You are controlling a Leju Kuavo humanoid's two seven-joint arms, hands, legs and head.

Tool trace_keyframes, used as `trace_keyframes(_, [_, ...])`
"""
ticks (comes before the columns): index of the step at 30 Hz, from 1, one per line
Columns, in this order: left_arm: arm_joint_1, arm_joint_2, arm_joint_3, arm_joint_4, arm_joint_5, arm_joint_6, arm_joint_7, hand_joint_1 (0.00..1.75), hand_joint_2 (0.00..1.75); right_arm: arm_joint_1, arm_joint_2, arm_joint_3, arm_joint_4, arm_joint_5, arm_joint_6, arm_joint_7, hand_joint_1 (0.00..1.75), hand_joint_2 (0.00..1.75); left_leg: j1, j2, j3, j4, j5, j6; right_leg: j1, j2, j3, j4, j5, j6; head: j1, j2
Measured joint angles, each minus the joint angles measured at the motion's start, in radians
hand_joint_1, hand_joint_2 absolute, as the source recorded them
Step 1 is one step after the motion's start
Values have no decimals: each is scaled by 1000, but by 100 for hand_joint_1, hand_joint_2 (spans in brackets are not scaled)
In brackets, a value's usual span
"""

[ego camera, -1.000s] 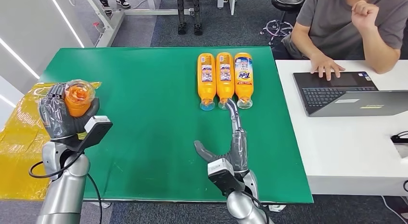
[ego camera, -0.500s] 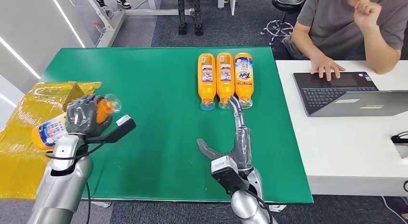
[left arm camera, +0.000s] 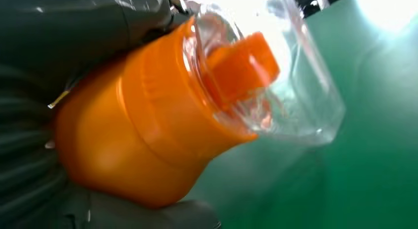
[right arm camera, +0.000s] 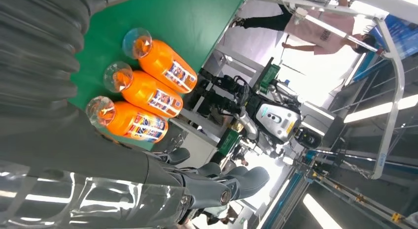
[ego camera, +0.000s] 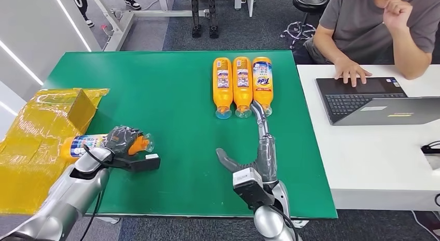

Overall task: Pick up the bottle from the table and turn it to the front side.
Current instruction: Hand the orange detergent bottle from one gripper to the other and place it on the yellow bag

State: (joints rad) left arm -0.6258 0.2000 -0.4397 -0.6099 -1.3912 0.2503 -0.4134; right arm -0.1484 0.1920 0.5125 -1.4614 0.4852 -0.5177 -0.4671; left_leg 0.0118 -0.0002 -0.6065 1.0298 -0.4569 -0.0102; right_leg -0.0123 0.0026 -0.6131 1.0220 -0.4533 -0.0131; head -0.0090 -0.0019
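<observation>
— Well, what's hard to see from my end?

— My left robot hand (ego camera: 122, 139) wraps the orange bottle (ego camera: 88, 143), hiding its middle; it lies sideways at the near left of the green tabletop (ego camera: 171, 85), clear cap (left arm camera: 276, 86) pointing right.

— Anything around it?

— Yellow wrapped boxes (ego camera: 39, 127) just left. Three bottles (ego camera: 242, 85) lie far centre; my right robot hand (ego camera: 257, 158) rests empty, fingers spread, one fingertip in the air above the right-hand bottle. A person at a laptop (ego camera: 373, 98) sits right. Bare green between my hands.

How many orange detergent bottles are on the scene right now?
4. Three lie side by side at the green table's far edge: left bottle, middle bottle, right bottle. The fourth bottle is in the left hand, near the yellow-wrapped box.
</observation>
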Motion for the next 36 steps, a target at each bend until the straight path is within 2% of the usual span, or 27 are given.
trace_keyframes(10, [-117,29,-79,161,0,-94,-34,175,175,17,11,-12,-47,29,8,27,0,175,0,2,10,-1,0,-2,0,2,9,1,1,-1,0,0])
trace_keyframes(11, [-120,33,-82,168,0,-91,-24,154,175,19,11,-12,-49,30,11,27,0,175,0,2,11,-2,0,-2,0,2,9,1,1,-1,0,0])
trace_keyframes(14, [-125,43,-87,182,-1,-55,29,23,175,24,11,-14,-56,35,20,25,0,175,0,2,11,-2,0,-3,0,2,9,1,0,-2,0,0])
trace_keyframes(15, [-124,46,-88,186,-3,-43,50,0,175,26,11,-14,-60,37,21,25,0,175,0,1,11,-2,0,-3,0,2,9,1,0,-2,0,0])
trace_keyframes(19, [-123,48,-88,197,-16,-29,129,0,175,34,11,-14,-70,43,22,23,0,175,0,1,11,-2,0,-3,0,1,9,1,0,-2,0,0])
trace_keyframes(24, [-130,54,-88,209,-36,-72,193,0,175,42,11,-14,-69,44,22,18,0,175,0,2,11,-2,0,-3,0,2,9,1,0,-2,0,0])
trace_keyframes(31, [-139,66,-88,220,-42,-106,225,0,175,46,11,-14,-66,40,20,14,0,175,0,1,12,-3,1,-4,0,2,10,1,0,-2,0,0])
trace_keyframes(36, [-129,83,-85,220,-38,-73,240,0,175,46,11,-14,-56,23,18,-3,0,175,0,2,13,-4,1,-4,0,2,10,1,0,-2,0,0])
